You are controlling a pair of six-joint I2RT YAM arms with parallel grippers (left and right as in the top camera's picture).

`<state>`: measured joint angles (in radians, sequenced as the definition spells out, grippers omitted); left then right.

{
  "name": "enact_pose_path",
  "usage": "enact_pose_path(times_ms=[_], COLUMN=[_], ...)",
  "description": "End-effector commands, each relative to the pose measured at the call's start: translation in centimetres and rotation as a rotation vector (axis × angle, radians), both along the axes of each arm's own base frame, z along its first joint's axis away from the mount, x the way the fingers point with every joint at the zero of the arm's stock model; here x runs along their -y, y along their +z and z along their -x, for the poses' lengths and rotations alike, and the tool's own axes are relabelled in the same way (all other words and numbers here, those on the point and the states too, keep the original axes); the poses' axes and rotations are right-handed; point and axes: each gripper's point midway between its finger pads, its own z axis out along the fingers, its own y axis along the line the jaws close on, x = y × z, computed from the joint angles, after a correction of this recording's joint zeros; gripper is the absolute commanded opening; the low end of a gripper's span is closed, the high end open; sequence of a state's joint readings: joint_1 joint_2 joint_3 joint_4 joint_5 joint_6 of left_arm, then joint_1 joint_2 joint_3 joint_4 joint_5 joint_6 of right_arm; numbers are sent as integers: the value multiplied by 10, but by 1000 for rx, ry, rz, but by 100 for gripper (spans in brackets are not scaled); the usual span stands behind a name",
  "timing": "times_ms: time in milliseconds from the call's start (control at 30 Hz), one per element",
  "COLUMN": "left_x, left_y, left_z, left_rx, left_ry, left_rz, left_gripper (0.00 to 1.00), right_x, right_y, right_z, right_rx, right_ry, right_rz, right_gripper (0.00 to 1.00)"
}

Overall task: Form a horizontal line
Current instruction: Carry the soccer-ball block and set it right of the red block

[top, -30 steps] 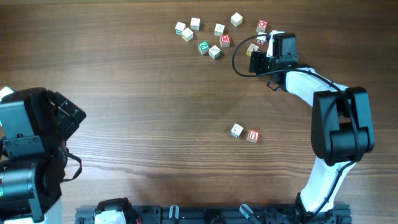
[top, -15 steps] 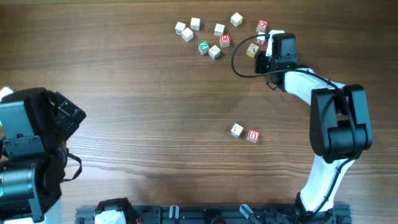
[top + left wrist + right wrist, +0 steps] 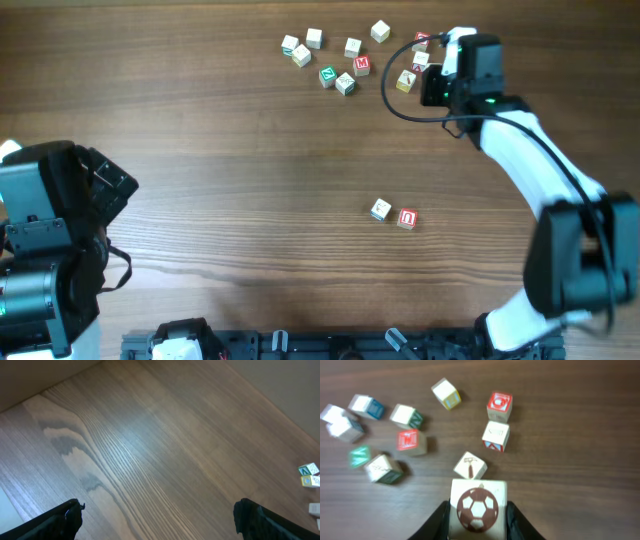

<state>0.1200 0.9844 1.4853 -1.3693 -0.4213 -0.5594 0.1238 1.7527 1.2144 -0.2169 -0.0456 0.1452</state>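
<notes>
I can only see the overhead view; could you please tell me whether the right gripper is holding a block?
Observer: Yes, the right wrist view shows the right gripper clamped on a soccer-ball block.
Operator: What lies just ahead of it?
Observer: A hammer-picture block, turned cornerwise on the table.
Operator: And the left gripper?
Observer: The left gripper is open over bare wood.

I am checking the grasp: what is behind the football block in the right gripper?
Beyond the football block, held by the right gripper, a hammer-picture block lies on the table. The space under the held block is hidden.
</notes>
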Motion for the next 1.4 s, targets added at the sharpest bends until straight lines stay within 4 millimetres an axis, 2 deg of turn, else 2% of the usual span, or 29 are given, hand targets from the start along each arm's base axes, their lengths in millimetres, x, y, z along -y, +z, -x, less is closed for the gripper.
enact_pose_path(times_ms=[0, 100, 200, 367, 500, 600, 633, 667, 800, 933, 1100, 1367], left_x=[-1, -1, -1, -1, -1, -1, -1, -1, -1, -1, -1, -1], left_y=[1, 1, 1, 1, 1, 1, 1, 1, 1, 1, 1, 1], left_z=[0, 0, 0, 0, 0, 0, 0, 0, 0, 0, 0, 0], left_rx=[9, 9, 9, 9, 9, 9, 9, 9, 9, 9, 9, 10], left_ry=[12, 12, 12, 12, 12, 12, 12, 12, 12, 12, 12, 12], left_rz=[8, 8, 8, 8, 8, 8, 8, 8, 8, 8, 8, 8], left_gripper=[100, 100, 100, 100, 100, 100, 100, 100, 100, 100, 100, 100], right_x=[-1, 4, 8, 16, 18, 20, 20, 19, 14, 7, 6, 5], right_y=[55, 72, 71, 28, -11, -43, -62, -72, -99, -117, -126, -126], right_z=[27, 62, 98, 162, 190, 203, 207, 210, 220, 233, 241, 238], right_rx=[37, -21, -126, -412, -543, -588, -593, -595, -607, -630, -640, -628], right_ry=[-2, -39, -69, -91, -154, -207, -246, -272, -293, -266, -257, -251], right_rz=[-32, -63, -74, -33, -57, -77, -107, -130, -183, -222, -232, -233], right_gripper=[24, 24, 24, 24, 24, 24, 23, 23, 22, 22, 22, 31])
